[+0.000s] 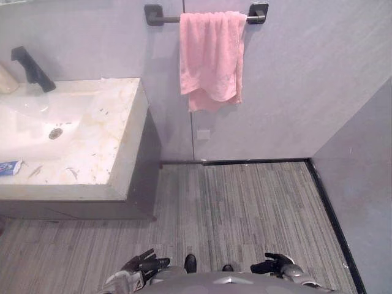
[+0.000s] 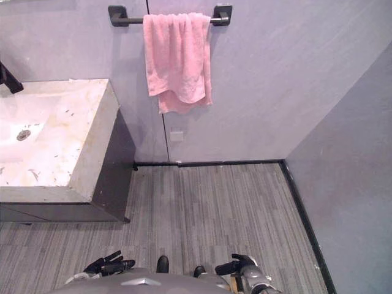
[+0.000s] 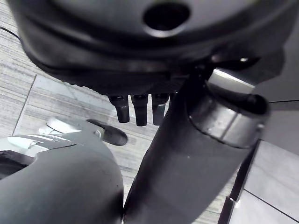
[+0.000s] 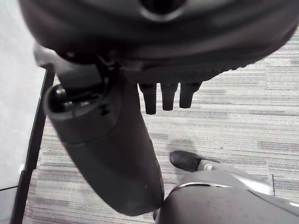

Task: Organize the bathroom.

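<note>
While both hands hang low by the robot's sides, well apart from everything in the bathroom, the chief risk is simply reach. The left hand (image 1: 142, 266) and the right hand (image 1: 274, 265) each show relaxed, loosely extended fingers with nothing in them. The pink towel (image 1: 210, 58) hangs bunched and uneven on the dark towel bar (image 1: 165, 19) high on the wall. If a hand tugs one corner to straighten it, I judge the whole towel could slide off the bar onto the floor.

The sink (image 1: 37, 128) sits in a pale stone surface (image 1: 119, 138) to the robot's left, with a black faucet (image 1: 32, 68) at its back edge. A small tube (image 1: 10, 167) lies on the surface at the near left, easily knocked into the basin by a careless sweep. The cabinet's corner juts toward the towel, so the left arm may clip it when rising.
</note>
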### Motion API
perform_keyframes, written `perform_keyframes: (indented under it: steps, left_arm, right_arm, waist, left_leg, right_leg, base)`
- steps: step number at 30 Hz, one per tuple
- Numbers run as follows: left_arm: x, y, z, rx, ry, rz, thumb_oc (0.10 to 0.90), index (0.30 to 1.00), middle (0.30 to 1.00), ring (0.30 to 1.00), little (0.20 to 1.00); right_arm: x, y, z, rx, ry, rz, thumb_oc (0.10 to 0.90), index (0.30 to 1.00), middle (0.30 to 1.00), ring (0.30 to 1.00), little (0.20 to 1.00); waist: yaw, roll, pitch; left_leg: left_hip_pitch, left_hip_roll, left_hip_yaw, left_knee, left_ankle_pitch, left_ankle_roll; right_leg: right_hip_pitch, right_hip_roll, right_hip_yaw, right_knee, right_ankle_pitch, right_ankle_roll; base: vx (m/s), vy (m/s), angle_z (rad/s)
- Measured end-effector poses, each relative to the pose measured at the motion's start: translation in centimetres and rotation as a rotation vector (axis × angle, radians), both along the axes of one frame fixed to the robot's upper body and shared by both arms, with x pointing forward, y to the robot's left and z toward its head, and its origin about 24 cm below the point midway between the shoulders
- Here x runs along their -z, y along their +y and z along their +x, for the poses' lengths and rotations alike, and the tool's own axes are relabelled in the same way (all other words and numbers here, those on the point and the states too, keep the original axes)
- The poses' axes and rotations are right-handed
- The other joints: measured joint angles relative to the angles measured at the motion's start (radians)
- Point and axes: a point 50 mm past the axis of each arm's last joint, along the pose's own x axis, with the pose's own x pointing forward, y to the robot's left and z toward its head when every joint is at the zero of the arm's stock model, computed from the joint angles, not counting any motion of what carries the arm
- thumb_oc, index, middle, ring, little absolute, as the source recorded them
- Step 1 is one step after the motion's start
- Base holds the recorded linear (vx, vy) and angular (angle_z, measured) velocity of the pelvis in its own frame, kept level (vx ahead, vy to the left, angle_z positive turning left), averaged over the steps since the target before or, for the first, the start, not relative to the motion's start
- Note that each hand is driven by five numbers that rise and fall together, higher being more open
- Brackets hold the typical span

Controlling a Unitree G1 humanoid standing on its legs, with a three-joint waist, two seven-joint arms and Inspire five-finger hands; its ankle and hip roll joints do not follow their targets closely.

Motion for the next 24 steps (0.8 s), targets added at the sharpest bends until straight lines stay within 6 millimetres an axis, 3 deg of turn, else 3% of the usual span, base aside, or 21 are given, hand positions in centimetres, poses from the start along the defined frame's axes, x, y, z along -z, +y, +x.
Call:
perform_keyframes:
  steps: [24]
  left_arm:
    - [-0.03, 0.04, 0.26, -0.004, 0.001, 0.011, 0.800, 0.900, 0.900, 0.900, 0.900]
  right_arm:
    - [-0.07, -0.08, 0.21, 0.001, -0.009, -0.002, 0.800, 0.900, 0.900, 0.900, 0.900]
  waist:
    - [-0.001, 0.002, 0.020]
  left_leg:
    - [0.011, 0.000, 0.007, 0.000, -0.002, -0.001]
  right_leg:
    - [0.006, -0.001, 0.006, 0.004, 0.002, -0.001]
  base:
    - [0.01, 0.007, -0.01]
